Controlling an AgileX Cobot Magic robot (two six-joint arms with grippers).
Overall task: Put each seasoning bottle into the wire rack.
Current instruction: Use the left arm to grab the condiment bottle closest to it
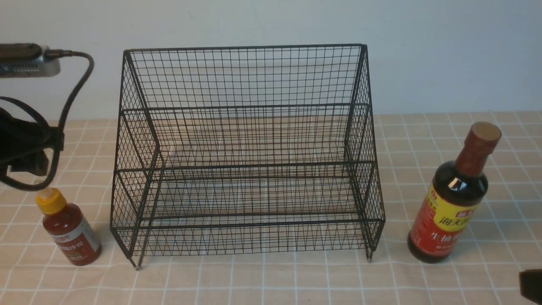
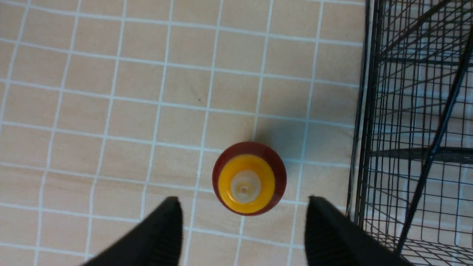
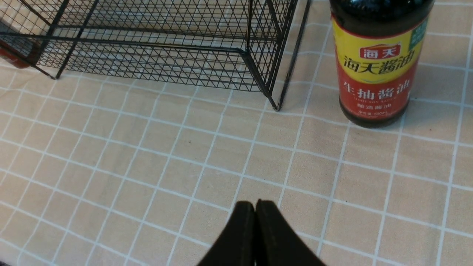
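Claws: the left gripper (image 2: 244, 229) has its jaws spread and grips nothing; the right gripper (image 3: 255, 203) is clenched, its tips together with nothing between them.
Red-sauce bottle: upright on the checked cloth (image 1: 211, 279), just beside the rack on its left side; in the left wrist view its yellow cap (image 2: 266, 173) shows between the spread fingers, untouched.
Sauce bottle handling: probably light, with soft plastic walls that would give under a hard squeeze; take it round the firmer shoulder or upper body, straight from above, and leave the thin nozzle (image 2: 244, 186) alone.
Wire rack: stands between the two bottles, with neither bottle in it; the mesh looks stiff but light, so a knock could shift it.
Soy-sauce bottle: upright on the cloth, right of the rack and apart from it (image 3: 373, 70).
Soy bottle handling: likely heavier and smooth, perhaps glass, so it could slip or swing; the narrow reddish-brown neck (image 1: 472, 156) offers the easier hold, gripped firmly and lifted slowly.
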